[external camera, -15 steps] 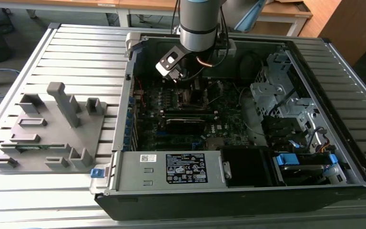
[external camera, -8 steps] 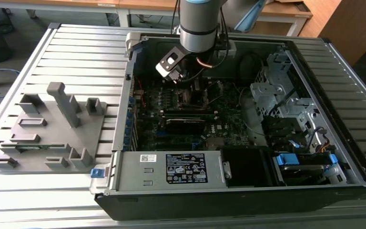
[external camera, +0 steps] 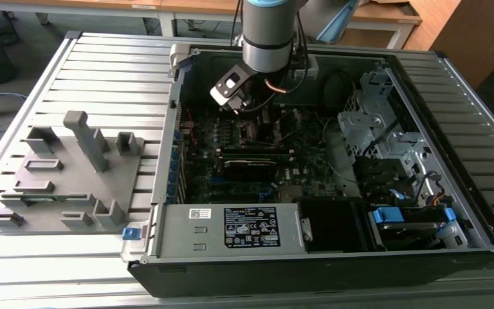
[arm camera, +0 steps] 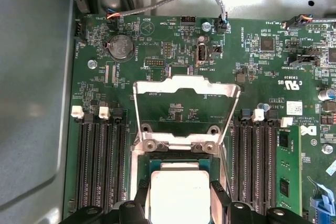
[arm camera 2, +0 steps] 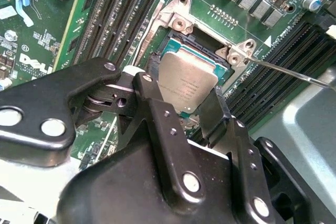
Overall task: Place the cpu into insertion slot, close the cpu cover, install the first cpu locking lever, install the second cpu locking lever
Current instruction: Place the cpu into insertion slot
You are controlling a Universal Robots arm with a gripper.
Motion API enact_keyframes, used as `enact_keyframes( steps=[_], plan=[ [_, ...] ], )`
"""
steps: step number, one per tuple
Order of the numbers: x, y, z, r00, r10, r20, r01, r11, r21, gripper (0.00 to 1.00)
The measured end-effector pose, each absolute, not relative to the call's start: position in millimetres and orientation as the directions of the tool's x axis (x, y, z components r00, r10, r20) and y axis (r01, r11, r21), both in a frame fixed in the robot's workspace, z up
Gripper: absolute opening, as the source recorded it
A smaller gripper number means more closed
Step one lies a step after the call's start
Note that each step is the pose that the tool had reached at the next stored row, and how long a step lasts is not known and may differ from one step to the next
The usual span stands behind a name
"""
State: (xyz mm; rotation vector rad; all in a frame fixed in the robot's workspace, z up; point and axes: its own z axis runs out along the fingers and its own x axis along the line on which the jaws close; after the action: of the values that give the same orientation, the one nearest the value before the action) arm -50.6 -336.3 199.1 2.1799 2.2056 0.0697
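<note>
Claw [arm camera 2: 185, 102] grips the cpu [arm camera: 178, 195] at the insertion slot [arm camera 2: 190, 45].

cpu [arm camera 2: 186, 85] over insertion slot [arm camera 2: 177, 44], cover [arm camera: 184, 86] open

From here, the jaws' black housing [arm camera 2: 157, 182] blocks my sight of the cpu's [arm camera 2: 185, 83] near edge in the second wrist view; the first wrist view's frame cuts the cpu off.
</note>
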Motion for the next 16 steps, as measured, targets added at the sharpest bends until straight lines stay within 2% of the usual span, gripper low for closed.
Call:
enact_keyframes(
  steps=[16],
  plan=[
    [-50.9, -336.2, 195.0, -0.008, 1.0, 0.003, 0.998, 0.007, 0.06, 0.54]
  ],
)
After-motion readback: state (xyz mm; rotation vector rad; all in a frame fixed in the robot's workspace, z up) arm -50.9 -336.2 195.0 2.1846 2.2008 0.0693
